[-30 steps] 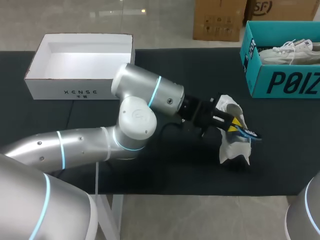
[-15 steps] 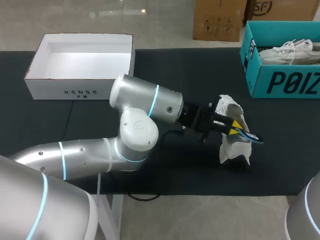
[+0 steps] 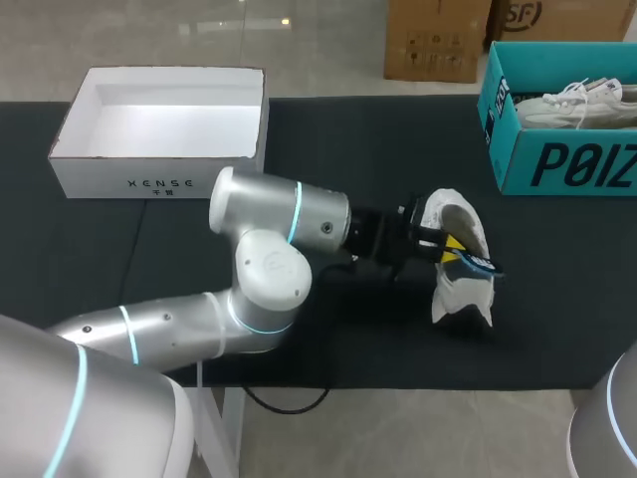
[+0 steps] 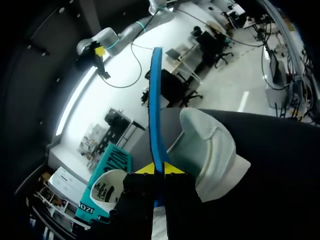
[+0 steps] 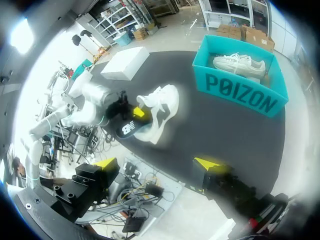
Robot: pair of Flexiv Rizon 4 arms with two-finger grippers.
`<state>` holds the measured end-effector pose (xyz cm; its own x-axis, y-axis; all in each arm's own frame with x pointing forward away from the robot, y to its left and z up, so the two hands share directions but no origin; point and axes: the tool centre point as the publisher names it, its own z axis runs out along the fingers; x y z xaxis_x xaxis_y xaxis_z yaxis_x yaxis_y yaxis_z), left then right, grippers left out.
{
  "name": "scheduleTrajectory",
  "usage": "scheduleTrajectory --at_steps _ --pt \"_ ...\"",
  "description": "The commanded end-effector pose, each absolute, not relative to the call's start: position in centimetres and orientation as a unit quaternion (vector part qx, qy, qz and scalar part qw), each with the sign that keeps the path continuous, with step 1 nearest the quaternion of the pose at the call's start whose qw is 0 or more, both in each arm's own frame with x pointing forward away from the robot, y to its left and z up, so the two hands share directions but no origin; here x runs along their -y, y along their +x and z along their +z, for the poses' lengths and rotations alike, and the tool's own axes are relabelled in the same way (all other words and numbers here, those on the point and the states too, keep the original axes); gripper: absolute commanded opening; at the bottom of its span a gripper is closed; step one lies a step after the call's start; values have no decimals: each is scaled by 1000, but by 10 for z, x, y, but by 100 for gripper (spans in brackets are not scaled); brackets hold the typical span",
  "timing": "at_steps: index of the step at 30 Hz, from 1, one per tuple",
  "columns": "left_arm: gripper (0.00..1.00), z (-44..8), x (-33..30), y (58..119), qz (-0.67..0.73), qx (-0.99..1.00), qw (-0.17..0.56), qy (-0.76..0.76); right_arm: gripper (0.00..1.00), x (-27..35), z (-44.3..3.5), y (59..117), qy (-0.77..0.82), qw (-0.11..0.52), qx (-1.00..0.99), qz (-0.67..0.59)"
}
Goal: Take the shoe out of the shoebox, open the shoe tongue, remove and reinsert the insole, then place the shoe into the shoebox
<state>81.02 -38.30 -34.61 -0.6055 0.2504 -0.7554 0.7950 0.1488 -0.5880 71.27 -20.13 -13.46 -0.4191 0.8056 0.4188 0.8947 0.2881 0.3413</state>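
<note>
A white shoe stands on the black table, also seen in the left wrist view and the right wrist view. My left gripper is at the shoe's opening, shut on a thin blue insole. In the left wrist view the insole shows edge-on between the yellow tips of the left gripper, right beside the shoe's collar. My right gripper hangs high above the table's near edge, open and holding nothing. The teal shoebox stands at the back right.
A second white shoe lies in the teal shoebox. An open white box sits at the back left. My left arm stretches across the table's middle. Black tabletop lies bare between the shoe and the teal box.
My left arm has drawn back slightly to the left with the insole still pinched, its elbow sinking lower. The shoe has shifted a little with it. The right gripper stays open.
</note>
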Motion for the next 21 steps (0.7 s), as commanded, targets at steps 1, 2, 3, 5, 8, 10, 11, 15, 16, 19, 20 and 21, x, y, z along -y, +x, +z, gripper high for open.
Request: scheduleTrajectory --at_steps 1,2,3,5,8,10,11,15,16,19,20,21 --pt "0 -337 391 816 -540 -711 236 384 100 202 -135 714 -533 84 799 -268" --pt "0 -336 392 816 -542 -709 233 386 100 202 -135 714 -533 84 799 -268" --pt "7 -335 393 814 -543 -708 230 389 100 202 -135 714 -533 84 799 -268" --pt "42 -333 394 811 -549 -703 224 392 100 202 -135 714 -533 84 799 -268" --pt "94 -328 394 804 -551 -700 217 399 100 202 -135 714 -533 84 799 -268" --pt "91 -326 394 799 -552 -698 211 405 100 202 -135 714 -533 84 799 -268" --pt "89 -325 394 796 -553 -697 208 406 100 202 -135 714 -533 84 799 -268" --pt "49 -323 397 786 -558 -692 195 415 100 202 -135 714 -533 84 799 -268" --pt "43 -322 398 783 -557 -690 191 420 100 202 -135 714 -533 84 799 -268" --pt "11 -322 402 776 -560 -685 180 429 100 202 -135 714 -533 84 799 -268" --pt "0 -323 403 774 -560 -685 178 431 100 202 -135 714 -533 84 799 -268" --pt "0 -323 403 773 -560 -685 175 431 100 202 -135 714 -533 84 799 -268"
